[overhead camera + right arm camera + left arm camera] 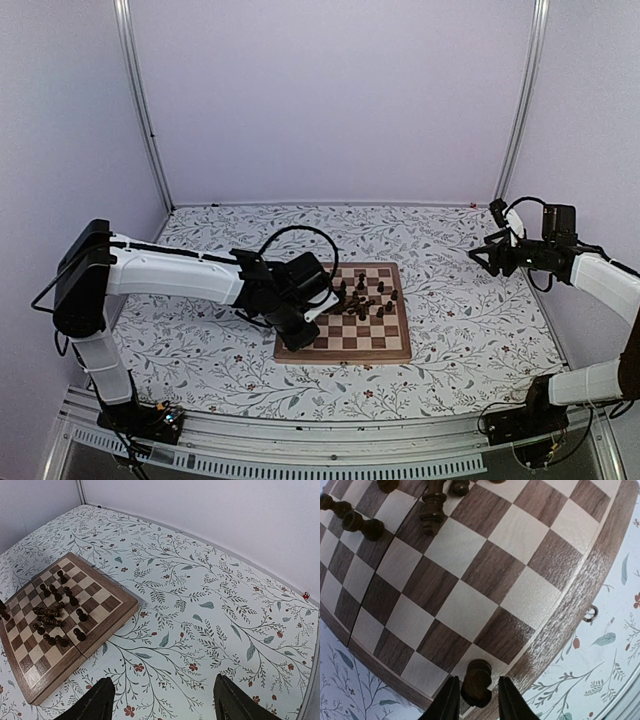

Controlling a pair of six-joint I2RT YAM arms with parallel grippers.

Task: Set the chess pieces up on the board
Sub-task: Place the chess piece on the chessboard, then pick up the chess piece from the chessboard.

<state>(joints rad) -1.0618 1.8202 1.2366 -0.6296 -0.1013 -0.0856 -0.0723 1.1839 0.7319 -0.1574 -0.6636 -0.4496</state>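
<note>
Left gripper (479, 707): dark, smooth, tapering fingers (449, 702), cut off by the lower edge of the wrist view. They flank one chess piece (476, 682), with a sliver of gap on one side, so whether they clamp it cannot be told. The piece is dark brown turned wood with a rounded head. It sits on the outermost row of squares, hard against the border; its base is hidden and its kind unclear. The board (580, 595) is wooden, with alternating pale tan and grained dark brown squares, a streaky mid-brown border and a seam across the middle. A small metal ring catch (590, 614) hangs on its side wall. In the overhead view the left wrist covers part of the board's left side. The remaining chess pieces (52, 615) are bunched around the middle of the board, some upright and several lying down, too small to identify. Right gripper (162, 705): dark fingers spread wide with nothing between them, their tips in view, held well apart from the board on its right. The table (210, 605) has a white covering printed with grey-green sprigs and small red flowers.
</note>
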